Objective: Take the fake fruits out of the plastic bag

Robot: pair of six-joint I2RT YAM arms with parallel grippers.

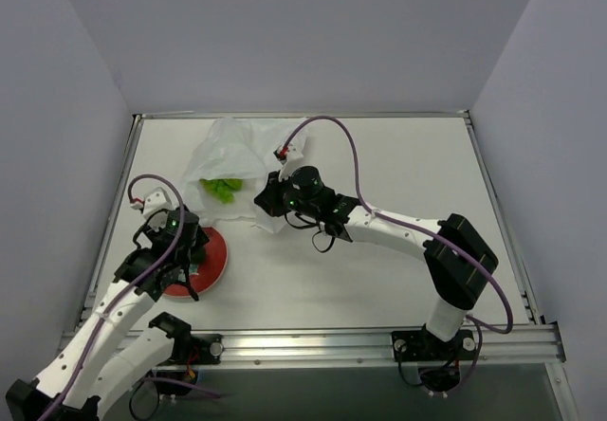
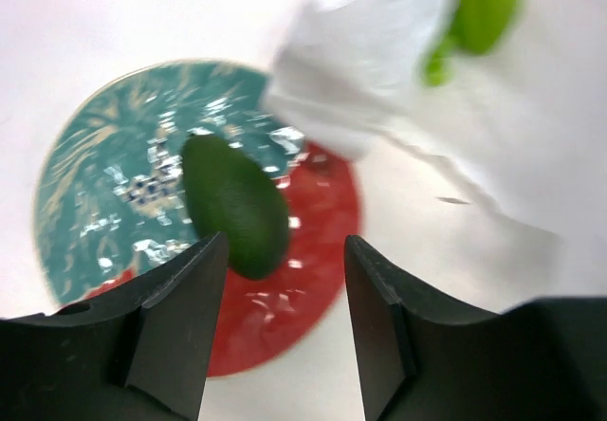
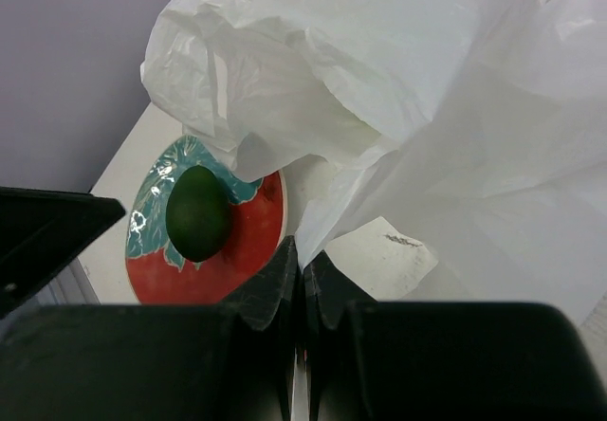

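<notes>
The left end effector (image 2: 285, 248) hangs released over the red-rimmed plate (image 2: 85, 184), where a dark green fruit (image 2: 232, 203) lies. The right end effector (image 3: 303, 260) is clenched on the plastic bag (image 3: 398, 80) film. Light green fruits (image 1: 223, 189) sit inside the bag, upper left of centre in the top view.

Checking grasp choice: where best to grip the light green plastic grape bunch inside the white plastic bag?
Probably pinch the grape bunch at its uncovered near part, coming from the near-left where the plastic bag gapes; wrinkled film covers the rest.
</notes>
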